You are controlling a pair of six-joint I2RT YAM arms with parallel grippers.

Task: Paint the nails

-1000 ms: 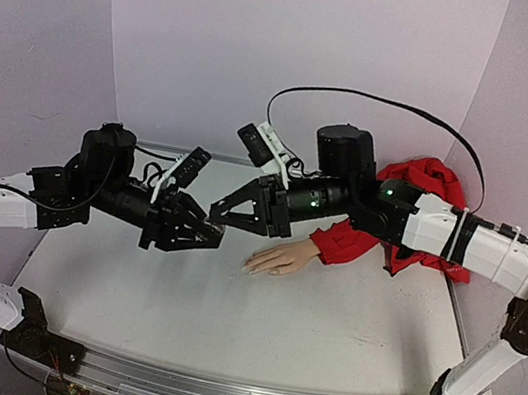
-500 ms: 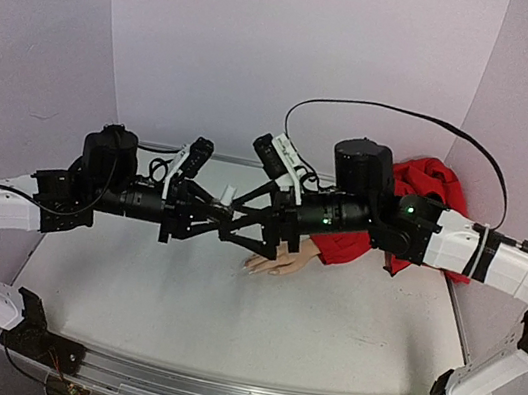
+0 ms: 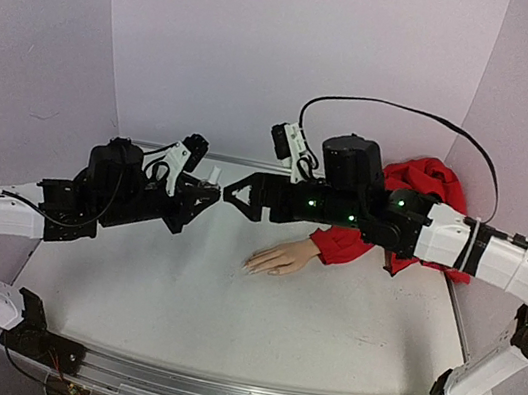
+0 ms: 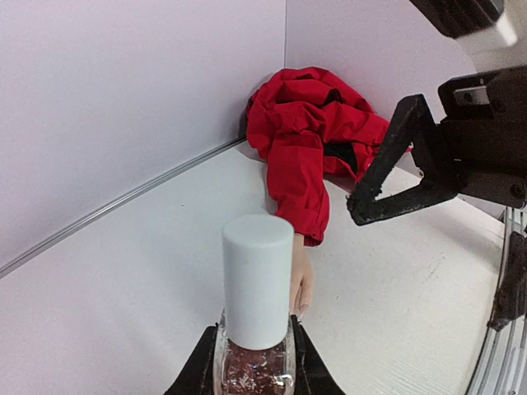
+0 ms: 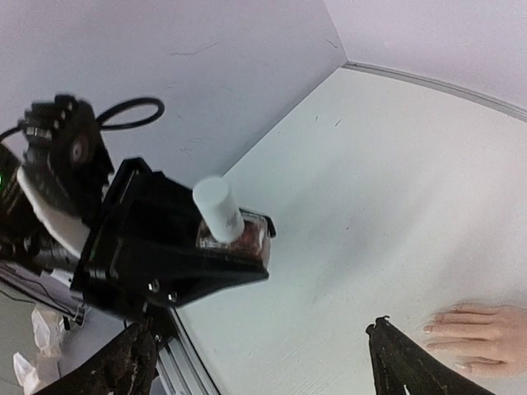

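Note:
My left gripper (image 3: 202,194) is shut on a small glass bottle (image 4: 254,362) of reddish glitter polish with a white cap (image 4: 257,280) on it, held above the table. My right gripper (image 3: 234,196) stands open just right of the cap, a gap away from it; in the right wrist view its fingers (image 5: 394,358) flank the scene, with the bottle (image 5: 230,226) beyond them. The pale mannequin hand (image 3: 279,258) lies palm down on the table, below and to the right of both grippers. Its nails (image 5: 428,328) point left. A red sleeve (image 3: 342,243) covers its wrist.
The red garment (image 3: 427,182) is bunched at the back right corner against the walls. White walls (image 3: 269,46) close the table on the back and sides. A metal rail (image 3: 211,392) runs along the near edge.
My right gripper has opened wide after closing in on the bottle's cap, and now sits slightly back from it. The left gripper has lifted and tilted the bottle.

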